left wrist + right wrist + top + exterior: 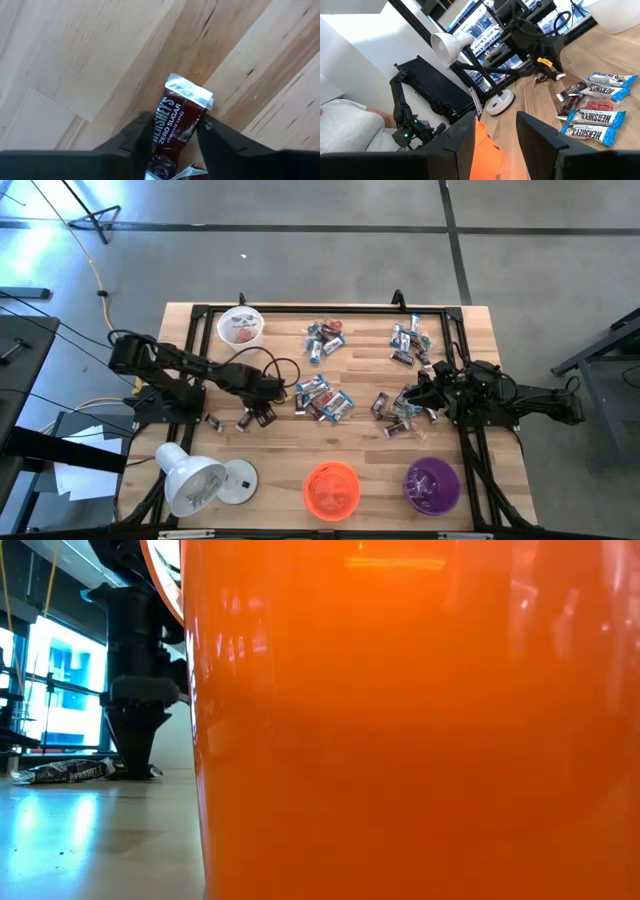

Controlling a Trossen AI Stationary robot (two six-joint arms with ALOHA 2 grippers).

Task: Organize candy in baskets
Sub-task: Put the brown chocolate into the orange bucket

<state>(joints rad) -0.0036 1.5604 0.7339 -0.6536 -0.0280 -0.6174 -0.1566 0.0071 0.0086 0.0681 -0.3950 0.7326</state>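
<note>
A dark brown candy bar (172, 125) lies flat on the wooden table, left of centre, and my left gripper (175, 137) stands over it pointing down, shut on it; in the high view the gripper (264, 402) hides most of it. More candy lies in loose heaps at the middle (322, 398) and far right (408, 342). The white basket (241, 326) stands at the far left; the orange basket (332, 489) and purple basket (432, 484) stand at the near edge. My right gripper (495, 140) waits level at the table's right, open, with nothing between its fingers. My left gripper pinches the brown candy bar by its two long sides (159, 131), about halfway along, between its two fingers. The fingers (210, 137) come from above, pointing down, and lie across the bar. The bar lies flat on the table, its crimped end (190, 92) sticking out past the fingers.
A white lamp (195, 480) lies at the near left corner. Two more brown candies (213, 421) sit close to the left gripper. The orange basket (420, 740) fills most of the low view. Bare wood lies between the heaps and the near baskets.
</note>
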